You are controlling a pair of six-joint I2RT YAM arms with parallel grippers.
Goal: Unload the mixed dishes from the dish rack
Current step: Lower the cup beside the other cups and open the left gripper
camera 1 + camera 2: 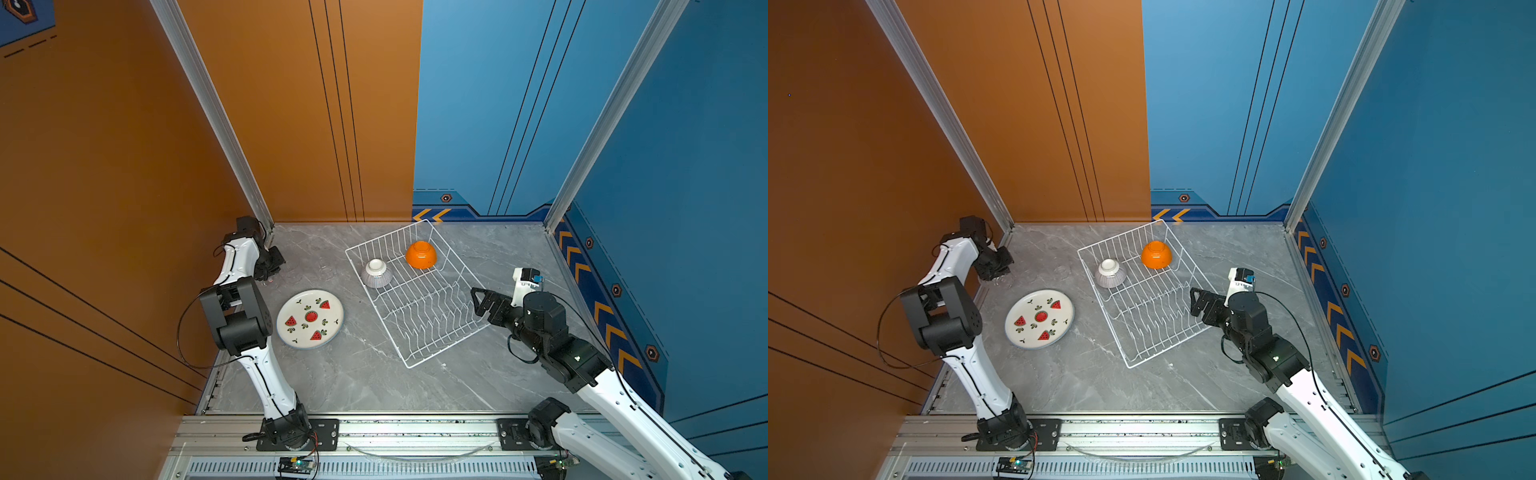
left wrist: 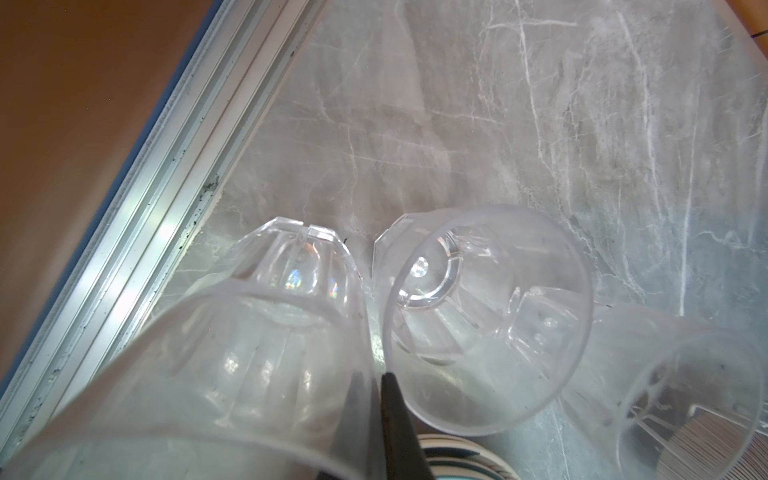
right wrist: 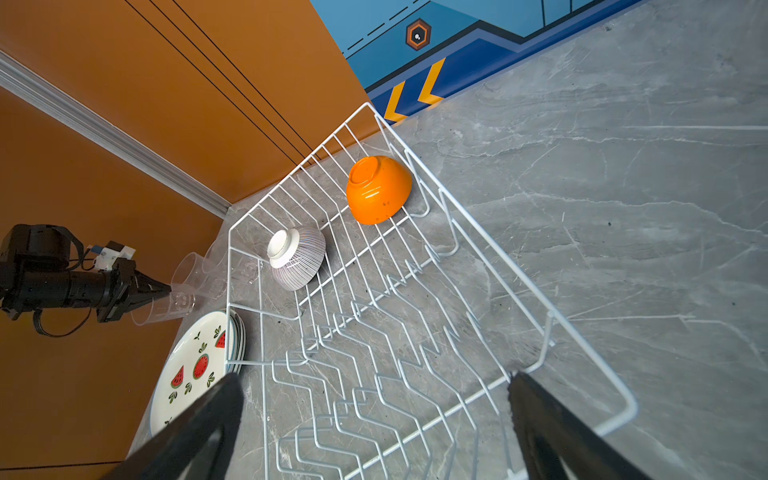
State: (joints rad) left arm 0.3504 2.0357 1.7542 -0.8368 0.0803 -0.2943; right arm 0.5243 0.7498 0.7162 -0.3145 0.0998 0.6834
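Note:
The white wire dish rack [image 1: 424,316] sits slanted at mid-table. An orange bowl [image 1: 421,254] and a small grey-striped bowl [image 1: 376,274] lie upside down in its far end. On the table left of it, the watermelon plate [image 1: 310,318] tops a stack of plates [image 3: 239,336]. By the far-left corner my left gripper [image 2: 374,378] is shut on the wall of a clear glass [image 2: 232,365], one finger inside and one outside. Two more clear glasses [image 2: 486,316] [image 2: 685,395] stand beside it. My right gripper [image 3: 374,399] hangs open over the rack's right rim, holding nothing.
An aluminium rail [image 2: 158,208] and the orange wall run close behind the glasses. Blue walls close off the right half of the back and the right side. The grey marble tabletop [image 1: 374,382] runs forward to the front mounting rail.

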